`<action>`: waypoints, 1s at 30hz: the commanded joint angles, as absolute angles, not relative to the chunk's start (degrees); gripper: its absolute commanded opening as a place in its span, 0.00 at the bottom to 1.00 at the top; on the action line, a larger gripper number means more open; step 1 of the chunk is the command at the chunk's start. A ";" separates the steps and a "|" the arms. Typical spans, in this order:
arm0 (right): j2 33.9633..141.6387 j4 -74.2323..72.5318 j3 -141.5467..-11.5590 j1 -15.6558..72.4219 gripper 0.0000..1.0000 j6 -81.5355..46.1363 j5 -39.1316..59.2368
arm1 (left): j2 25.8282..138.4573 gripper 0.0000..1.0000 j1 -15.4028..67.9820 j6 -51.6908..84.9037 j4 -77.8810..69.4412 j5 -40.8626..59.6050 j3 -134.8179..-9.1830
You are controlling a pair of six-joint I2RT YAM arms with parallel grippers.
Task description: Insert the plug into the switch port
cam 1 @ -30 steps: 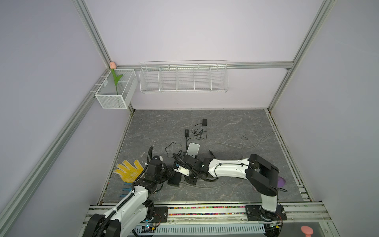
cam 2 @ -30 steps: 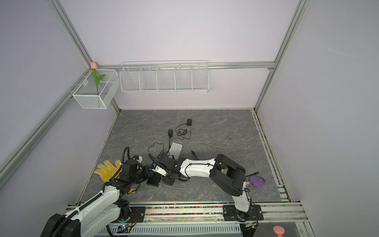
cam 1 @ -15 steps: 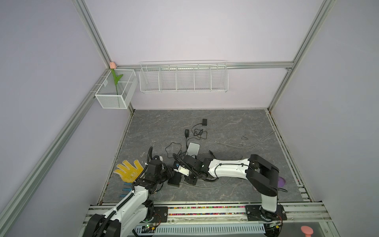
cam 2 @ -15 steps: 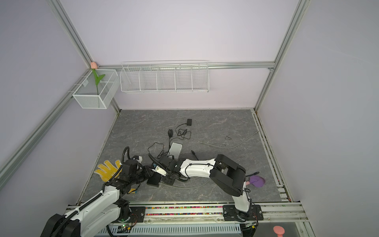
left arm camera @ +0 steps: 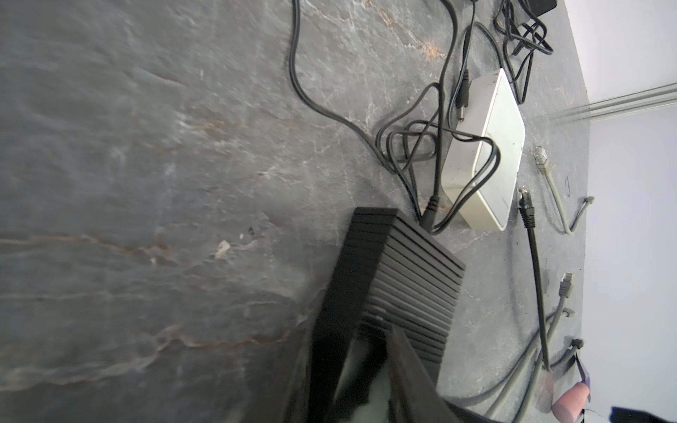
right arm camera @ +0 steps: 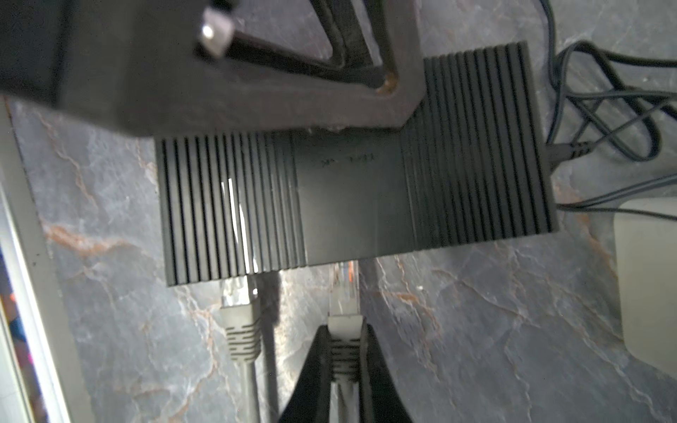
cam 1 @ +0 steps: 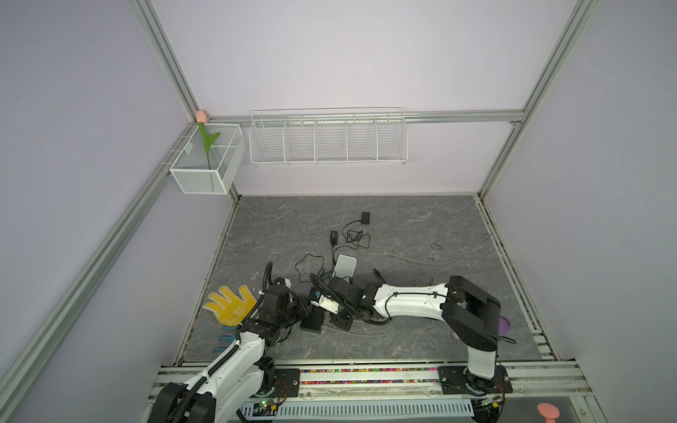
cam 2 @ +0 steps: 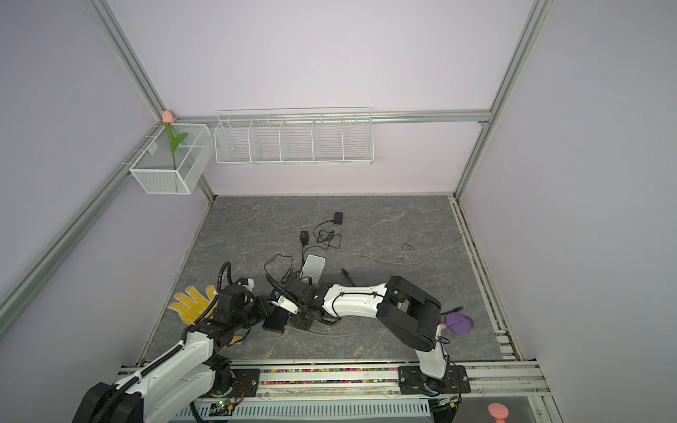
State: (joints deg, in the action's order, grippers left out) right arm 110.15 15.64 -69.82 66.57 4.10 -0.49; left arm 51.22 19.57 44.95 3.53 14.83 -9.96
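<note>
The right gripper (right arm camera: 344,351) pinches the grey clear-tipped cable plug (right arm camera: 343,293), its tip at the port edge of the black ribbed plastic switch (right arm camera: 351,197). It should push straight in, while the left gripper (left arm camera: 361,329) clamps the switch end.

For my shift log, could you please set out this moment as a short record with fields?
switch: black, ribbed, held just off the table
left tool: closed on the switch's end
right tool: closed on the boot of the grey plug
plug tip: clear, at the switch's port edge; how deep it sits cannot be told
next port: second grey plug meets the same edge, alongside
nearby: white box beside the switch, loose black cables
</note>
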 commanded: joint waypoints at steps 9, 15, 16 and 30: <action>108.52 6.64 -70.22 67.71 0.07 2.22 0.01 | 50.47 0.33 20.81 45.40 7.21 16.45 -8.35; 109.42 5.32 -70.31 68.22 0.07 1.52 -0.58 | 50.57 0.33 21.27 45.44 7.25 16.48 -8.19; 109.55 5.14 -70.31 68.34 0.06 1.41 -0.57 | 50.56 0.33 21.23 45.48 7.21 16.44 -8.19; 110.87 1.73 -69.18 69.10 0.06 0.45 -0.11 | 49.17 0.33 21.62 45.66 8.09 16.22 -8.00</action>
State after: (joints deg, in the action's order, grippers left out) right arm 110.52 13.63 -69.38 68.03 0.99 -1.69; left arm 49.19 20.32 44.95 4.56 12.67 -9.41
